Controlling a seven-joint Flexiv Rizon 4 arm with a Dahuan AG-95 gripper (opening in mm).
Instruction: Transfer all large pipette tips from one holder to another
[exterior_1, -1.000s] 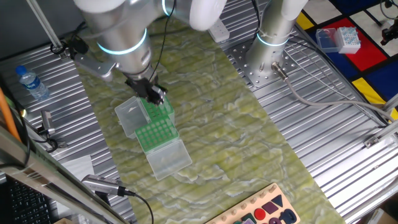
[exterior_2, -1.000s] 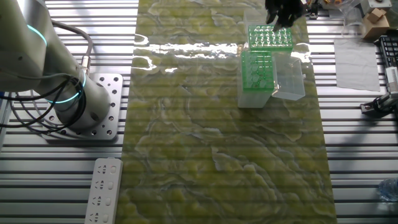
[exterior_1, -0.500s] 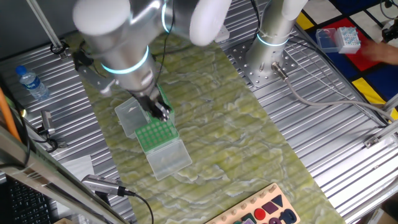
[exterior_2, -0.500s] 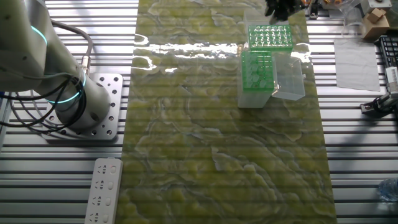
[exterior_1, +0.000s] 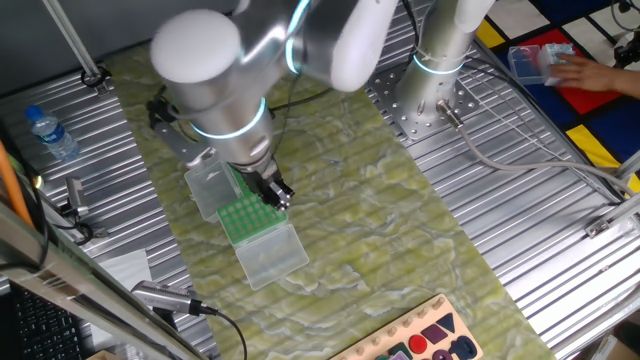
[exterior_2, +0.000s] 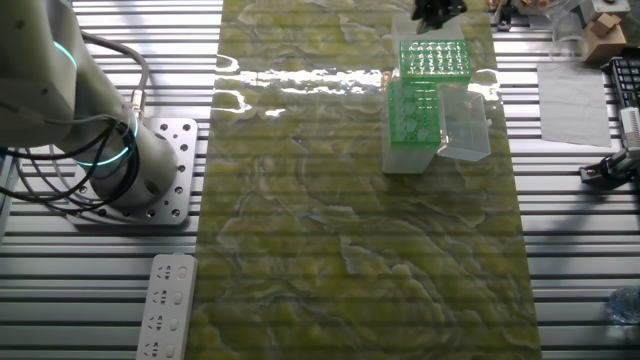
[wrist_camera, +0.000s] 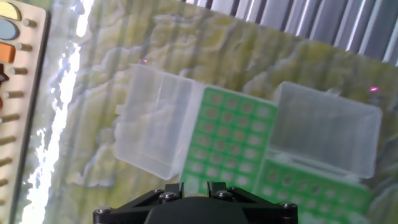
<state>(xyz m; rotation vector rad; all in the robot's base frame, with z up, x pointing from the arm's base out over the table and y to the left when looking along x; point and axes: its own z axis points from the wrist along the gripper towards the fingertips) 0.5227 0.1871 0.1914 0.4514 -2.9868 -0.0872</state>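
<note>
Two green racks stand side by side on the green mat, each with a clear lid folded open. The large pipette tips (exterior_2: 434, 58) show as rows of pale dots in the rack nearer the mat's edge. The second rack (exterior_2: 413, 112) sits next to it, its lid (exterior_2: 466, 122) beside it. In the hand view one green rack (wrist_camera: 231, 137) lies straight ahead between two clear lids (wrist_camera: 155, 121), and part of the other rack (wrist_camera: 311, 190) shows at the lower right. My gripper (exterior_1: 273, 193) hovers over the racks (exterior_1: 250, 215); nothing is between its fingers (wrist_camera: 173, 188).
A wooden shape board (exterior_1: 425, 340) lies at the mat's near end. A water bottle (exterior_1: 50, 132) stands on the slatted table at the left. A person's hand (exterior_1: 590, 72) rests on a box at the far right. A power strip (exterior_2: 165, 305) lies near the arm's base (exterior_2: 150, 170).
My gripper has travelled from over one rack toward the other, down and right in one fixed view. A person's hand has come in at the far right.
</note>
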